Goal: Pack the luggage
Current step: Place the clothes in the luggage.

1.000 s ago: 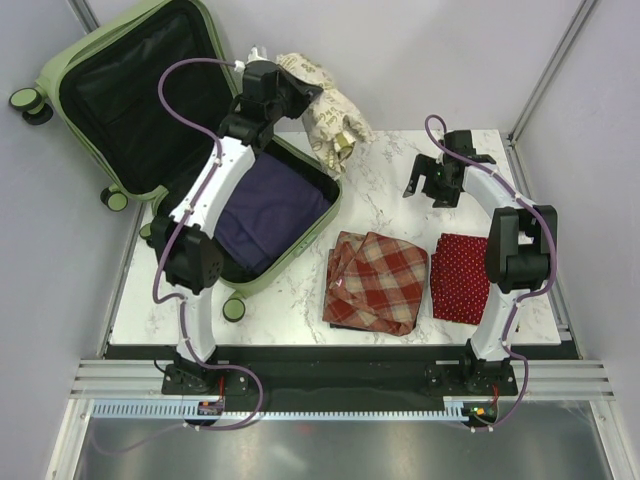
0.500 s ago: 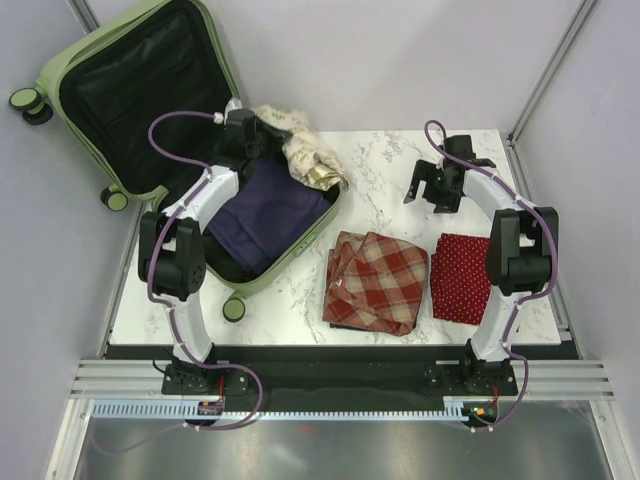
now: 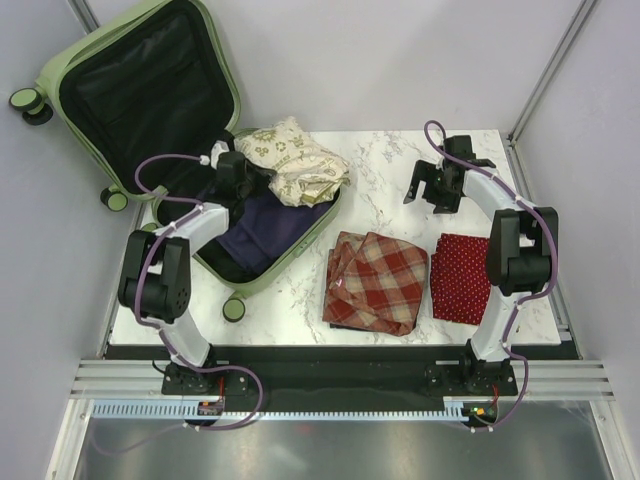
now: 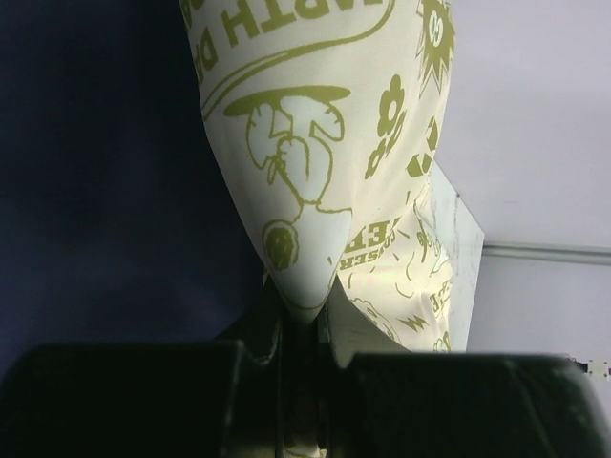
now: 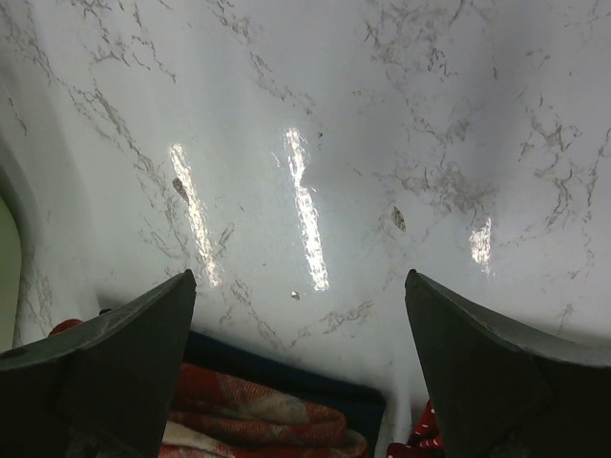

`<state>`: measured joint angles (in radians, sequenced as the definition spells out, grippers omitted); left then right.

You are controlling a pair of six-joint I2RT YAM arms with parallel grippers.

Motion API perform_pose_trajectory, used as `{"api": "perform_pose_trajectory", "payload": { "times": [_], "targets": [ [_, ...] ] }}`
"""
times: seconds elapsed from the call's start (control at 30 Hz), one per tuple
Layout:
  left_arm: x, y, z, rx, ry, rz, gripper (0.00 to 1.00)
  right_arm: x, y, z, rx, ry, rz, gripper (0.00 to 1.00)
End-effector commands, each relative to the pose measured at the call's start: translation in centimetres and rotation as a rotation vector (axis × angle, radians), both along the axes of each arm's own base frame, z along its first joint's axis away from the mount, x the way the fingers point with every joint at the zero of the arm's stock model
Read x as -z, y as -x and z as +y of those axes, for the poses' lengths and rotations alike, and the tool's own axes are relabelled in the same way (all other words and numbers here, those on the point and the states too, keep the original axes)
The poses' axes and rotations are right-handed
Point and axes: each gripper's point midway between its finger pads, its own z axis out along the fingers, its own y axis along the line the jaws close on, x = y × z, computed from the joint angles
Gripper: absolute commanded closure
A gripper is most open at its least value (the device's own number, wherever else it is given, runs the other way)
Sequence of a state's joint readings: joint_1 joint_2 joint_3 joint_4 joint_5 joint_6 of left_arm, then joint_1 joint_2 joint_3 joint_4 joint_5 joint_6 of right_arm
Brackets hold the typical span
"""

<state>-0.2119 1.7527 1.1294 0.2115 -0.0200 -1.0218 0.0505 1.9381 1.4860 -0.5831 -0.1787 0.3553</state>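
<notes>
We see the luggage (image 3: 140, 90) lying open at the upper left of the overhead frame, its black-lined lid tilted back past the edge of the counter (image 3: 385, 195) and its lower shell resting on the marble. A navy garment (image 3: 258, 228) fills that lower shell. On top of it, at the shell's upper right corner, sits a cream cloth with olive print (image 3: 292, 160), partly spilling over the rim. The left fingers (image 4: 134, 396) are pressed together on a fold of this cloth – the wrist view shows it pinched between them. The right fingers (image 5: 115, 372) are spread wide over bare marble at the upper right, gripping nothing. A plaid cloth (image 3: 378, 280) and a red dotted cloth (image 3: 462, 275) lie side by side lower right – both outside the case
</notes>
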Motion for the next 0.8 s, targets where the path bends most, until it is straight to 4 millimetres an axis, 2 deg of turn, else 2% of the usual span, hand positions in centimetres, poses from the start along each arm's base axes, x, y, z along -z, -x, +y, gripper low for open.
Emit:
{"api": "perform_pose_trajectory", "payload": {
  "times": [0.0, 0.07, 0.13, 0.4, 0.57, 0.7, 0.77],
  "targets": [
    [-1.1, 1.5, 3.0, -0.113, -0.065, -0.027, 0.98, -1.7, -0.2, 0.1, -0.008, -0.005, -0.048, 0.02],
    [-0.7, 2.5, 3.4, -0.131, -0.071, -0.008, 0.98, -1.6, -0.1, 0.1, -0.009, -0.007, -0.045, 0.02],
    [0.8, 3.5, 3.6, -0.137, -0.068, 0.038, 0.98, -1.6, -0.3, 0.2, -0.009, -0.007, -0.048, 0.02],
    [4.7, 5.3, 3.9, -0.156, -0.119, 0.181, 0.98, -1.9, -0.6, 0.3, -0.012, -0.010, -0.057, 0.02],
    [5.5, 6.3, 4.0, -0.166, -0.116, 0.218, 0.98, -1.7, -0.2, 0.2, -0.010, -0.003, -0.048, 0.02],
    [7.0, 8.0, 4.5, -0.187, -0.127, 0.315, 0.98, -1.7, -0.1, 0.2, -0.009, -0.002, -0.048, 0.02],
    [7.1, 8.3, 4.9, -0.206, -0.133, 0.324, 0.98, -1.7, -0.2, 0.3, -0.009, 0.000, -0.050, 0.02]
  ]
}}
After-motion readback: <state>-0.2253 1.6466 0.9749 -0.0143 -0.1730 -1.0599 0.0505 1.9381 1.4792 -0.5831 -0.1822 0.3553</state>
